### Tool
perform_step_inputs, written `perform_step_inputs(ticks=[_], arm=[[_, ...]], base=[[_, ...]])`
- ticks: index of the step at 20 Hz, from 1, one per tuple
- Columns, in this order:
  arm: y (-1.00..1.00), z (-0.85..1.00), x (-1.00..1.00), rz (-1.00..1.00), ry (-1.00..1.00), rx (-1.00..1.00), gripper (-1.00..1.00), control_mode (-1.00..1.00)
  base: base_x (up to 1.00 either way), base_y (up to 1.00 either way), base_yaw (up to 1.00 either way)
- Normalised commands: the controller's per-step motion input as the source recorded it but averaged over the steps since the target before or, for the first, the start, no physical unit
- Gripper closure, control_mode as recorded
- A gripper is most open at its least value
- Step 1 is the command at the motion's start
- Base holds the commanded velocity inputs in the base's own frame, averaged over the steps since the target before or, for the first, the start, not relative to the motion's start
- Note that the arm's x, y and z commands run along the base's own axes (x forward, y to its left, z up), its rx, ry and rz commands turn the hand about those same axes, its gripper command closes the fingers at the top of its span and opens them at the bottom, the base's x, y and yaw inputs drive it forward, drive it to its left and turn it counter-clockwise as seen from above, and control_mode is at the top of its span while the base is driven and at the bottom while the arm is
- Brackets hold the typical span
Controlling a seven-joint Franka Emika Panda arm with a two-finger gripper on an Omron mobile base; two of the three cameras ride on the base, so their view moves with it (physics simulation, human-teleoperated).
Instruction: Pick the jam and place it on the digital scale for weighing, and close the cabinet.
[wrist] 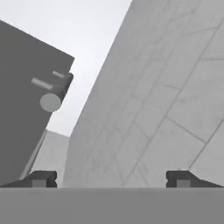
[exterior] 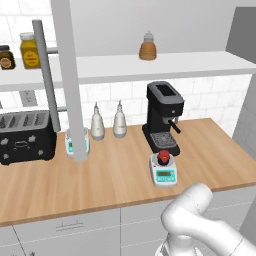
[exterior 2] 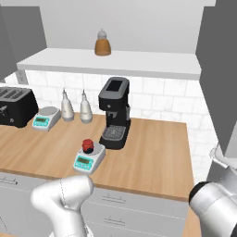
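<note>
The jam [exterior: 163,157] [exterior 2: 87,145], a tiny dark jar with a red lid, stands upright on the platter of the digital scale [exterior: 165,175] [exterior 2: 84,161] in front of the coffee machine. The cabinet [exterior: 69,75] [exterior 2: 221,69] is open, its grey doors swung out and its white shelf bare to view. In the hand view my gripper [wrist: 111,179] is open, fingertips wide apart with nothing between them. A dark cabinet door [wrist: 22,105] with its bar handle [wrist: 54,94] lies to its left, and a pale tiled wall fills the right.
A black coffee machine [exterior: 163,117] [exterior 2: 115,111] stands behind the scale. A second scale [exterior: 76,145] [exterior 2: 45,118], two pale bottles [exterior: 97,122] and a black toaster [exterior: 25,137] sit to the left. A brown bottle [exterior: 147,47] and yellow-labelled jars [exterior: 30,50] are on the shelf.
</note>
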Motion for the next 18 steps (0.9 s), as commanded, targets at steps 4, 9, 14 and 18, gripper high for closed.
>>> perform_step_inputs(ticks=[4, 9, 14, 18], arm=[[0.42, 0.96, -0.69, 0.0, -0.52, -0.12, -1.0, -1.0], [0.96, 0.56, -1.0, 0.0, -0.5, -0.35, -1.0, -1.0], [1.0, 0.94, -0.64, 0.0, -0.19, -0.54, -1.0, -1.0], [1.0, 0.96, -0.57, 0.0, -0.1, -0.61, -1.0, -1.0]], base=[[0.0, 0.0, 0.0], [0.0, 0.0, 0.0], [0.0, 0.0, 0.0], [0.0, 0.0, 0.0]])
